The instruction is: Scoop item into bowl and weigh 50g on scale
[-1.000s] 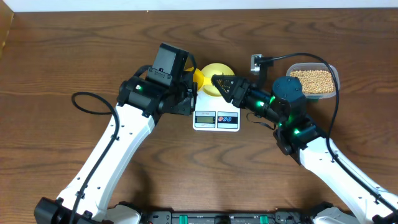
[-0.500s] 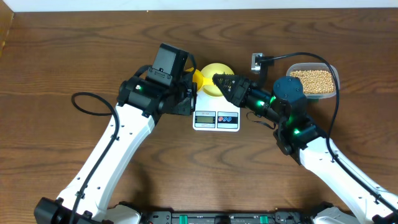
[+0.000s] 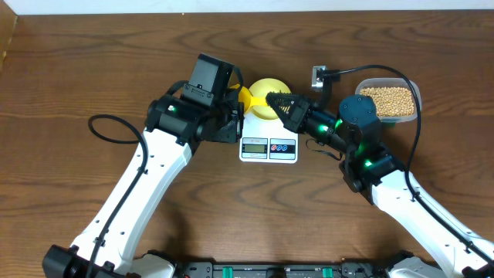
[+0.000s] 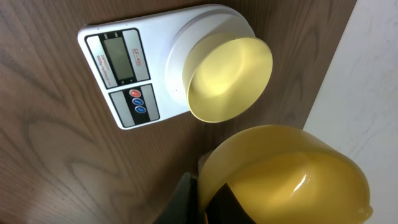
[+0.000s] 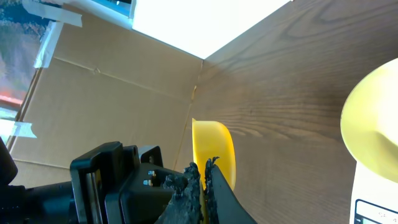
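Almost nothing is displaced relative to the two preceding overhead frames: both arms, the scale and the tub are found in the same places, and only a very slight shift of the right hand (image 3: 272, 98) can be made out.

The scale (image 3: 268, 148) is set on the brown wooden tabletop (image 3: 77, 69) between the two arms, with its screen and buttons turned toward the robot. The bowl (image 4: 230, 78) is seated on the round platform. The clear tub (image 3: 415, 86) is placed to the right of the scale, well apart from it, and the beans (image 3: 388, 100) are contained in it. The overhead view of the tub is partly blocked by the right arm's dark joint, and the near side of the bowl is covered by the right hand. A black cable (image 3: 108, 127) is looped beside the left arm. A cardboard panel (image 5: 112, 93) is seen past the tabletop's edge in the right wrist view.

The yellow scoop (image 3: 245, 96) is held above the tabletop, just left of the bowl, between the two hands. The right hand's fingers (image 5: 214, 186) are pressed nearly together, and the scoop's handle is pinched in the slit between them, with the cup projecting beyond the tips. The left hand (image 3: 232, 106) is brought just beside the cup, which fills the lower part of the left wrist view. Two dark fingers are seen there, nearly together.
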